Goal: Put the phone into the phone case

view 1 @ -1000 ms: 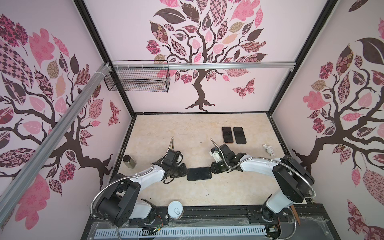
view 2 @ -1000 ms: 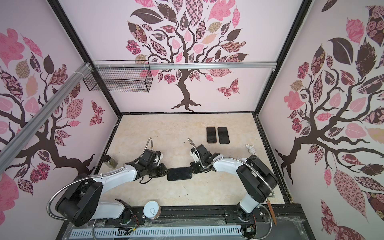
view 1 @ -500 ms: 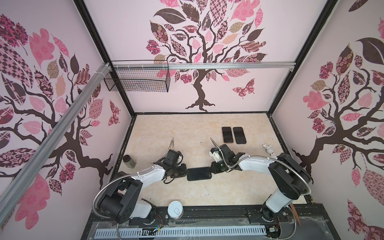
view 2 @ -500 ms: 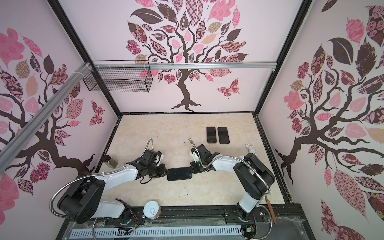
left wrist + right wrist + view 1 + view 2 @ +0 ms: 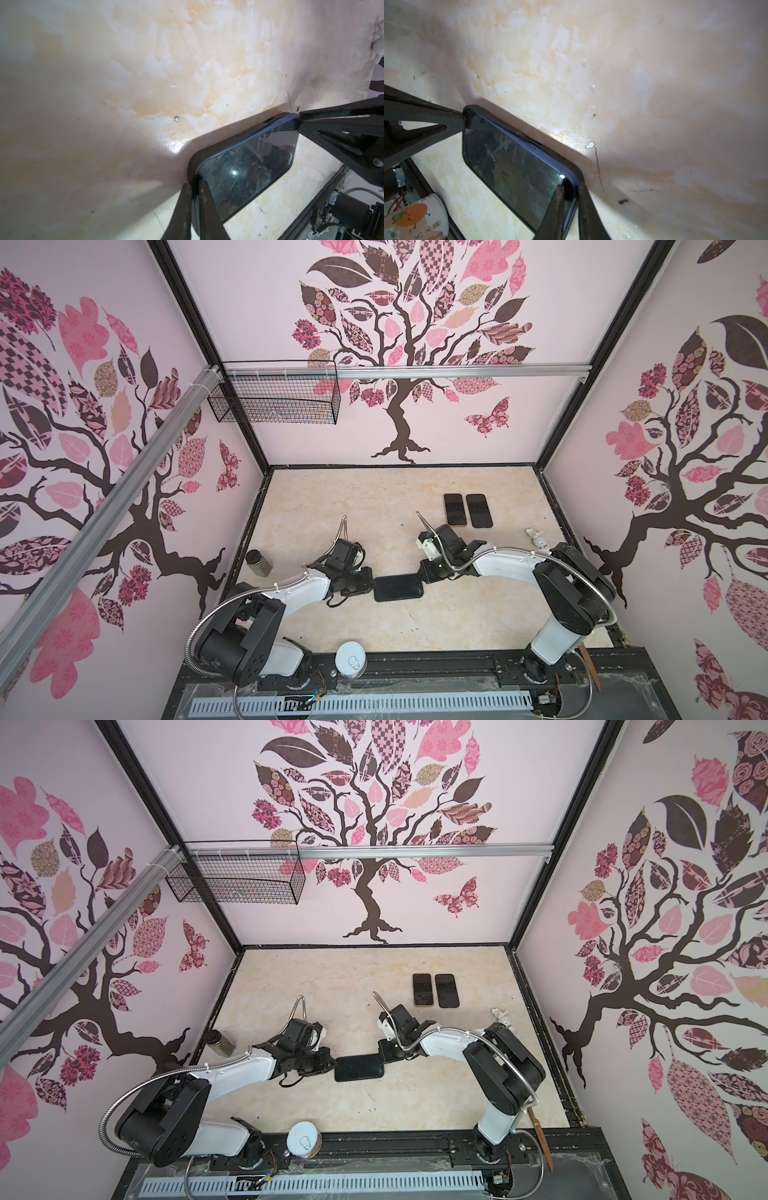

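Phone [image 5: 398,588] pinched at both short ends, mid table [image 5: 374,497].

In both top views the phone sits level between the left tool [image 5: 371,587] and right tool [image 5: 423,576], which probably squeeze from opposite ends to press it into its case. Two spare phones [image 5: 467,510] lie close together at the back, and pink tree wallpaper lines the walls. In the left wrist view, the left tool [image 5: 194,187] is clamped over the case [image 5: 191,166] rim and glass, and the right tool's tip touches the far corner. In the right wrist view, the right tool [image 5: 571,187] is clamped the same way. A blue phone edge shows above the black rim, so seating looks unfinished. The marble-look table is scuffed, and I cannot tell whether the phone rests on it.
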`<action>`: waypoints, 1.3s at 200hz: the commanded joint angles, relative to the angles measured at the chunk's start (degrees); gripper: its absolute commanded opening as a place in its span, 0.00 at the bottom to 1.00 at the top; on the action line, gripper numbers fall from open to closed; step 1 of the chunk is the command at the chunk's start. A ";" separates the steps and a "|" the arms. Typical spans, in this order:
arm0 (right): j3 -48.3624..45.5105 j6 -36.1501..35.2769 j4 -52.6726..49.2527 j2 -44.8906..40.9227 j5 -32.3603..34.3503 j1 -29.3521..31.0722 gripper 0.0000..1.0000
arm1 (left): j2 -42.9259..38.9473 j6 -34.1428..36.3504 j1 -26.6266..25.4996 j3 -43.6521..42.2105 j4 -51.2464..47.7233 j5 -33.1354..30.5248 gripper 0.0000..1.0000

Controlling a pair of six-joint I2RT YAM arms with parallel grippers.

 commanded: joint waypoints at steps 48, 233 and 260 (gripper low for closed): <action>0.32 -2.05 -2.77 2.76 0.80 0.36 0.15 | 1.66 -0.03 -0.45 0.75 2.46 -0.38 0.10; 3.57 -3.36 -7.57 18.52 8.36 7.58 0.11 | 2.72 -0.23 -0.53 1.12 3.28 0.46 0.09; 3.57 -2.98 -7.36 19.99 8.88 7.85 0.11 | 2.67 -0.30 -0.53 1.25 3.29 0.46 0.09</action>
